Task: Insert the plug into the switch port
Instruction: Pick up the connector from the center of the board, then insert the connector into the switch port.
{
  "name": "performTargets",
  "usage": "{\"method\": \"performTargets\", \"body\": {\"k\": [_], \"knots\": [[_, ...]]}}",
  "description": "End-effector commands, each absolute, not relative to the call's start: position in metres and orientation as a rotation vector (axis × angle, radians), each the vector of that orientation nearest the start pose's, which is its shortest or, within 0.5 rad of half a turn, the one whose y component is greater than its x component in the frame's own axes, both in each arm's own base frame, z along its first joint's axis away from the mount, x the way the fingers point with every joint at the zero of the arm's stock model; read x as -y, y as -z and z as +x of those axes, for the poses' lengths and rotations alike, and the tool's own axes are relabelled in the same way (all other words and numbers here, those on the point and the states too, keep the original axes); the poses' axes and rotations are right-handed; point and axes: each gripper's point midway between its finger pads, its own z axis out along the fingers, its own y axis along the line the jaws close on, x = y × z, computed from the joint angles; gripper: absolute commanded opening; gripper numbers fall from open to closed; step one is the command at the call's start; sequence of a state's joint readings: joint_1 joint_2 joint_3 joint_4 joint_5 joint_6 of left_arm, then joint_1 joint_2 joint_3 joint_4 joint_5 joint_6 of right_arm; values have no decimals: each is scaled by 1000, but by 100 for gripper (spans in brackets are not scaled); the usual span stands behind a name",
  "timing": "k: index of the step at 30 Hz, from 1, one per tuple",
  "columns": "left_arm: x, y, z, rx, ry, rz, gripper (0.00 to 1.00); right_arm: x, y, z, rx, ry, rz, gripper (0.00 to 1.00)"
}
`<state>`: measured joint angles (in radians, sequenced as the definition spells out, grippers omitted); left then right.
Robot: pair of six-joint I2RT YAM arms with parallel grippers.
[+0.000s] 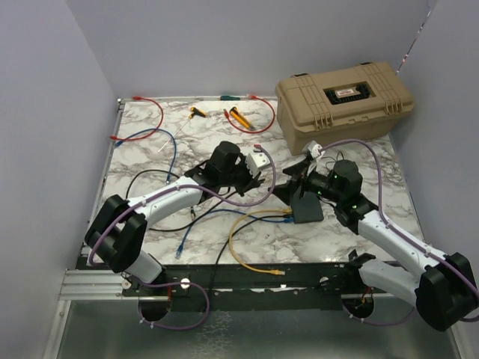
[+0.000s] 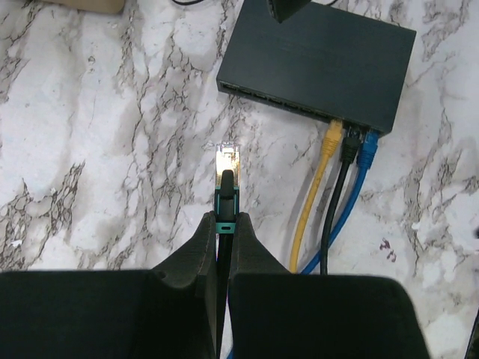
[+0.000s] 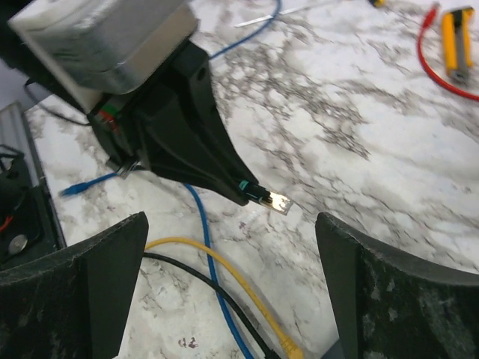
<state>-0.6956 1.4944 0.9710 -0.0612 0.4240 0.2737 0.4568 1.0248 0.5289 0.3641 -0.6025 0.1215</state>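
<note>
- The left gripper point(image 2: 225, 224) is squeezed tight on the plug point(image 2: 227, 161). It pinches the green part just behind the clear tip.
- In the left wrist view the plug's shiny tip sticks out of the fingers and points to 12 o'clock.
- The plug is over the bare marble table point(image 2: 97, 149). It is apart from the switch point(image 2: 322, 63) and is not in any port.
- The switch is a flat dark-grey box. It lies on the table at about 1 o'clock from the plug, and its row of ports faces the plug.
- Three cables sit in the ports at the 4 o'clock end of that row. They are a yellow cable point(image 2: 318, 187), a black cable point(image 2: 338, 194) and a blue cable point(image 2: 361, 179), side by side.
- The right gripper point(image 3: 230, 224) is wide open. Its two dark fingers stand far apart, with nothing held between them.
- In the right wrist view the plug pokes out of the left gripper and points to about 4 o'clock.
- In the top view the two grippers are close together near the middle of the table. The switch is partly under the right one.
- A big tan case point(image 1: 344, 97) sits at 1 o'clock on the table.
- A red cable point(image 1: 150, 105) and a yellow tool point(image 1: 239, 117) lie at the far side, near 11 and 12 o'clock.
</note>
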Motion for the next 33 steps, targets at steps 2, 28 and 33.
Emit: {"method": "performTargets", "body": {"k": [2,28,33], "knots": [[336,-152,306,-1732,682,1057,0,-211,-190,282,-1839,-758,-476,99],[362,-73,263,-1779,700,1328,0,-102,-122,286,-2263,-399,206,99],[371,-57,252,-1819,700,1392,0,-89,-100,285,-2350,-462,284,97]]}}
